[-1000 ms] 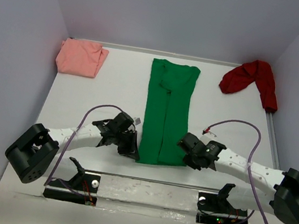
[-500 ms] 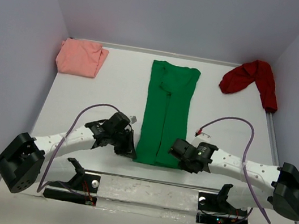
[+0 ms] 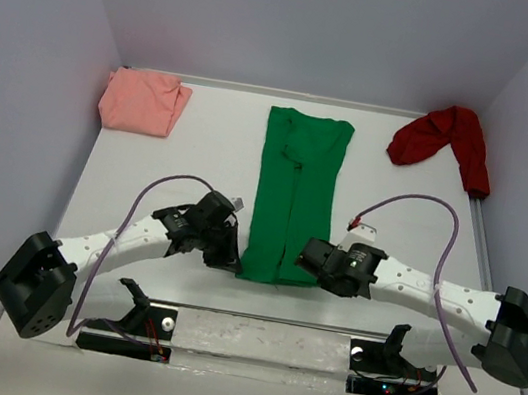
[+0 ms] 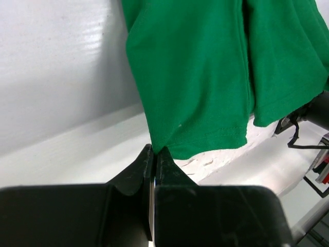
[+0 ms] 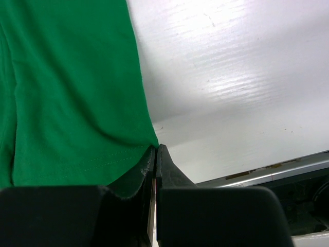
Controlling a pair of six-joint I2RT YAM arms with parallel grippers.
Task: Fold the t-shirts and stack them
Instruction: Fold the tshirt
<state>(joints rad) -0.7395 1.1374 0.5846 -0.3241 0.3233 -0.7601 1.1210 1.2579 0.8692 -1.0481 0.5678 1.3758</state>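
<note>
White counter (image 3: 178, 163) with pale walls (image 3: 22, 66) boxing it in, nothing fancy.

Both arms are on the same shirt. The left gripper (image 4: 154, 152) is pinched nearly shut on the near-left corner of the green t-shirt (image 3: 292, 197), right at the stitched hem, with just a sliver of cloth between the black fingers. The right gripper (image 5: 156, 149) mirrors that on the near-right corner, clamped tight on the hem edge. In the top view they sit on either side of the shirt's near end, left gripper (image 3: 231, 261) and right gripper (image 3: 305, 257), so neither arm is really nearer. It's an even two-corner hold.

The shirt is already narrowed into a long strip in the middle of the counter, with its long axis running straight from the near edge to the far edge and the collar at the far end. All of the cloth lies away from the grippers, toward the far edge, so I'd guess the next move carries the hem forward along that axis to fold the strip in half.

It's soft matte knit with a centre crease, and it'll droop if the corners aren't moved together.

The salmon-pink t-shirt (image 3: 141, 102) sits folded in the far-left corner. The dark red t-shirt (image 3: 446, 137) is crumpled in the far-right corner, well apart from both arms.
</note>
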